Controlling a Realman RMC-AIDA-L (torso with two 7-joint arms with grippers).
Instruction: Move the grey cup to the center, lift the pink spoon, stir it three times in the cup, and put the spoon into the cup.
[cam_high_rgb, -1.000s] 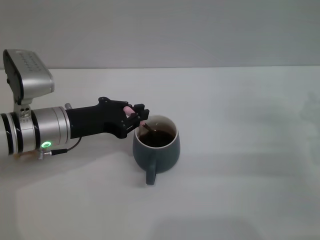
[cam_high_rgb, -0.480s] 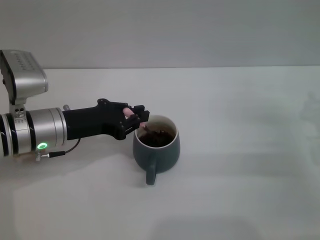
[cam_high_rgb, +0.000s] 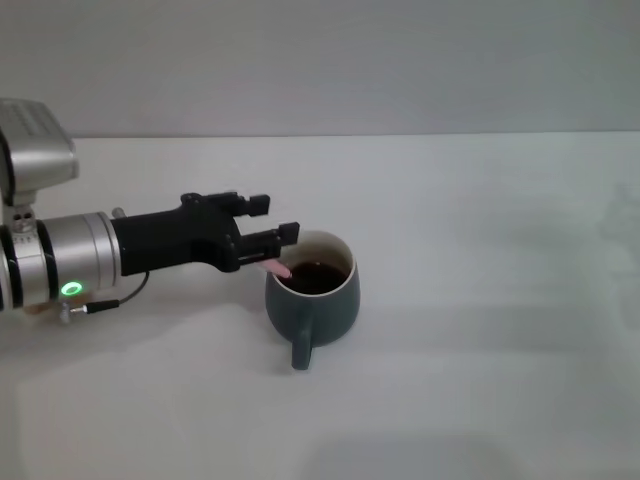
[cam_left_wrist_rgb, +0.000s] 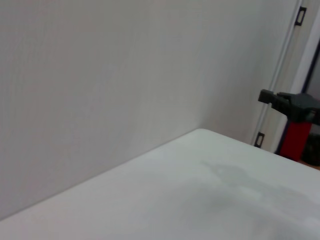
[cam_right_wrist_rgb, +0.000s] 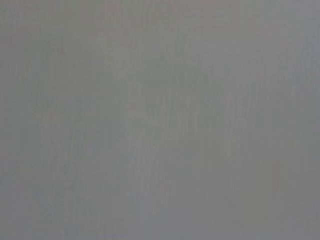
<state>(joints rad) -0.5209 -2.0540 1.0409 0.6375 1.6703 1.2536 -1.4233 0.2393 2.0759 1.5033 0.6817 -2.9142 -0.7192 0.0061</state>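
While the grey cup (cam_high_rgb: 312, 297) stands on the white bench (cam_high_rgb: 480, 300) near the middle, handle toward the near side, the pink spoon (cam_high_rgb: 277, 268) leans against its left rim, bowl down in the dark liquid. Just left of it hangs the left gripper (cam_high_rgb: 272, 220), fingers spread apart, holding nothing.

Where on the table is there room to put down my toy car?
The table is bare to the right of the grey cup, out to its far right edge, and in front of the cup's handle. It is also bare behind the cup, toward the wall. It is crowded just left of the cup: the left gripper hangs open there, with the pink spoon leaning on the rim.
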